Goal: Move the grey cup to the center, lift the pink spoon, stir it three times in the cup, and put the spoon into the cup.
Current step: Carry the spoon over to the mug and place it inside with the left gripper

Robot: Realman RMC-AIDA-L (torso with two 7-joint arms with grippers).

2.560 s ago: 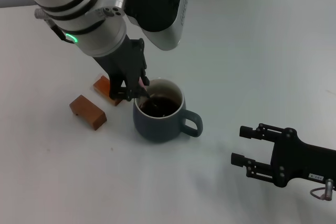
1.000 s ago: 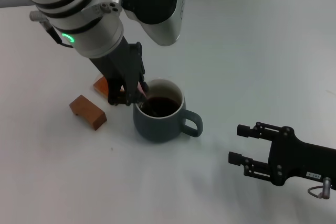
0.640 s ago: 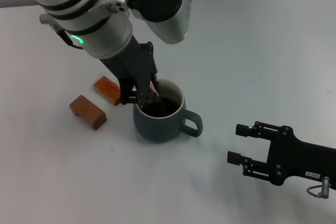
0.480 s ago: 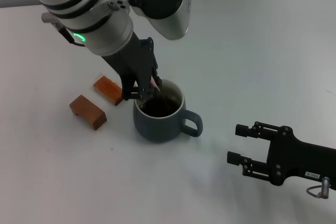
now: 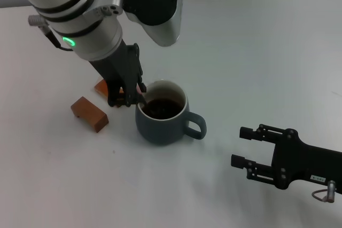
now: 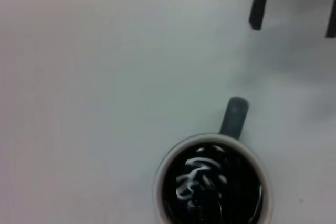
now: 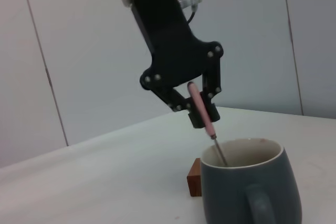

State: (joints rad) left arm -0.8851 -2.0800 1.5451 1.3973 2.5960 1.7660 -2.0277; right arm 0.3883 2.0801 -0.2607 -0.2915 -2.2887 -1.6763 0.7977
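Note:
The grey cup [image 5: 160, 124] stands on the white table [image 5: 256, 52] with its handle toward my right arm and dark liquid inside. It also shows in the left wrist view [image 6: 234, 115] and the right wrist view [image 7: 247, 192]. My left gripper [image 5: 128, 97] hangs at the cup's left rim, shut on the pink spoon [image 5: 141, 91]. In the right wrist view the left gripper [image 7: 197, 109] holds the spoon's pink handle [image 7: 201, 109], tilted, with the metal stem reaching down into the cup. My right gripper [image 5: 238, 145] is open and empty, low on the table right of the cup.
Two brown wooden blocks lie left of the cup: one [image 5: 90, 114] in front, the other [image 5: 101, 86] partly hidden behind my left gripper. One block [image 7: 194, 184] shows behind the cup in the right wrist view. My right gripper's fingers [image 6: 255, 1] show far off in the left wrist view.
My left gripper swung from the cup's left rim rightward over the cup and back to the left rim, moving the spoon through the liquid. The cup and right arm stayed put.

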